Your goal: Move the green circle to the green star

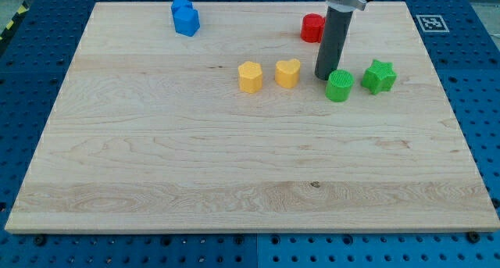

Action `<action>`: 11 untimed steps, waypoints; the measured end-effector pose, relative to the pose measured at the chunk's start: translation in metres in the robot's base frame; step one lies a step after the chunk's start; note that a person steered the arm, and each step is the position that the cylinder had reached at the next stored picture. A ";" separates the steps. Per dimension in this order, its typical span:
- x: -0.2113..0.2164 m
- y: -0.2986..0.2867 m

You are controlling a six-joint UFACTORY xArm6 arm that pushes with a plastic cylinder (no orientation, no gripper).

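The green circle (339, 86) sits on the wooden board right of centre near the view's top. The green star (380, 76) lies just to its right, a small gap between them. My tip (325, 76) rests on the board at the green circle's upper left, touching or almost touching it. The dark rod rises from there to the view's top edge.
A yellow heart (287, 73) and a yellow hexagon (250, 77) lie left of my tip. A red block (312, 27) sits behind the rod near the top. A blue block (185, 17) is at the top left. The board's right edge (445, 104) is beyond the star.
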State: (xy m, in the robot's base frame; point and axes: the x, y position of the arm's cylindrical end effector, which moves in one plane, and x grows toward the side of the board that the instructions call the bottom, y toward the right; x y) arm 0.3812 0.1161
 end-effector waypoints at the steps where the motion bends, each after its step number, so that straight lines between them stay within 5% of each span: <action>1: 0.011 -0.009; 5: 0.093 -0.001; 9: 0.051 0.048; 11: 0.017 0.008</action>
